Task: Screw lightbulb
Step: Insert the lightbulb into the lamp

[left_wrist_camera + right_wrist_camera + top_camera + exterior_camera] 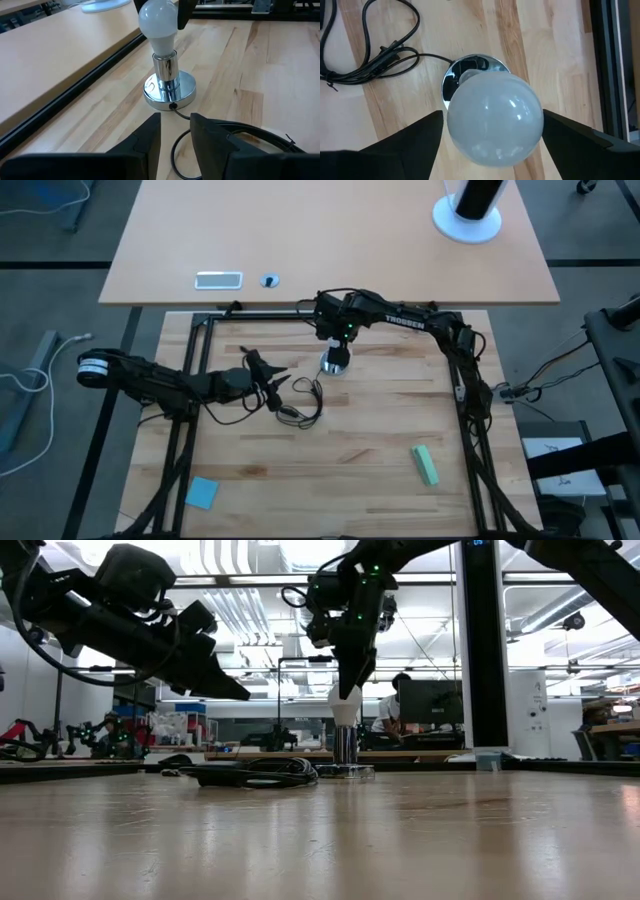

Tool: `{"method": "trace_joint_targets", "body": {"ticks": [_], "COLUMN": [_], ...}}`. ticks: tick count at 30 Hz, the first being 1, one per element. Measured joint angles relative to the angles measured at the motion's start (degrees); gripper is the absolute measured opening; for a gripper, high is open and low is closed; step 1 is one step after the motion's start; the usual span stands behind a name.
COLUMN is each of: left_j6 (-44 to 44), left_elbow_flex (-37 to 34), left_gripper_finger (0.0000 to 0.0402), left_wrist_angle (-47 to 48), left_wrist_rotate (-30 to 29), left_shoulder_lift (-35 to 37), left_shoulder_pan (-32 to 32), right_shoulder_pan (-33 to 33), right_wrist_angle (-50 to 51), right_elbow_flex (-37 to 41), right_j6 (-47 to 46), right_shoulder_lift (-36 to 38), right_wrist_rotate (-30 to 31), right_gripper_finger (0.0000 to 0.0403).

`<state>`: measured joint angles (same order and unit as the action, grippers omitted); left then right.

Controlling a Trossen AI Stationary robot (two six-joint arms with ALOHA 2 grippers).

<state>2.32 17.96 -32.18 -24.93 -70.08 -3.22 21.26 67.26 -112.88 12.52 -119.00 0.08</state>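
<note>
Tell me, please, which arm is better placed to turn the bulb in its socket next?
The right. Its gripper hangs directly over the bulb, open fingers either side, bulb standing in the socket. The left gripper sits off to the side by the cord, holding nothing.

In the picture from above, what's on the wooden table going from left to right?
Blue square pad → left claw → black cord → lightbulb under the right claw → green block.
</note>
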Motion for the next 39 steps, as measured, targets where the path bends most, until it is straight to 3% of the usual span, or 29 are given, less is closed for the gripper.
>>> {"method": "trace_joint_targets", "body": {"ticks": [10,17,22,30,39], "left_j6": [0.0,1.4,2.5,3.0,2.7], "left_elbow_flex": [0.0,0.0,0.0,0.1,8.8], "left_gripper_finger": [0.0091,0.0104,0.0096,0.0023,0.0001], "left_wrist_angle": [0.0,-0.2,-3.1,-9.6,-9.0], "left_wrist_rotate": [0.0,0.0,1.6,3.5,1.6], "left_shoulder_lift": [0.0,0.0,0.0,0.0,-5.0], "left_shoulder_pan": [0.0,0.0,0.0,0.0,-0.1], "right_shoulder_pan": [0.0,0.1,0.0,0.0,-0.6], "right_wrist_angle": [0.9,1.5,-11.3,-41.2,-61.9], "right_elbow_flex": [0.0,3.3,15.9,44.7,62.6], "right_j6": [-0.6,-4.4,-7.4,-14.8,-18.9], "right_shoulder_lift": [2.9,10.3,19.9,32.8,38.9], "right_wrist_rotate": [0.1,0.0,0.0,0.2,10.6], "right_gripper_finger": [0.0323,0.0317,0.0292,0.0213,0.0104]}}
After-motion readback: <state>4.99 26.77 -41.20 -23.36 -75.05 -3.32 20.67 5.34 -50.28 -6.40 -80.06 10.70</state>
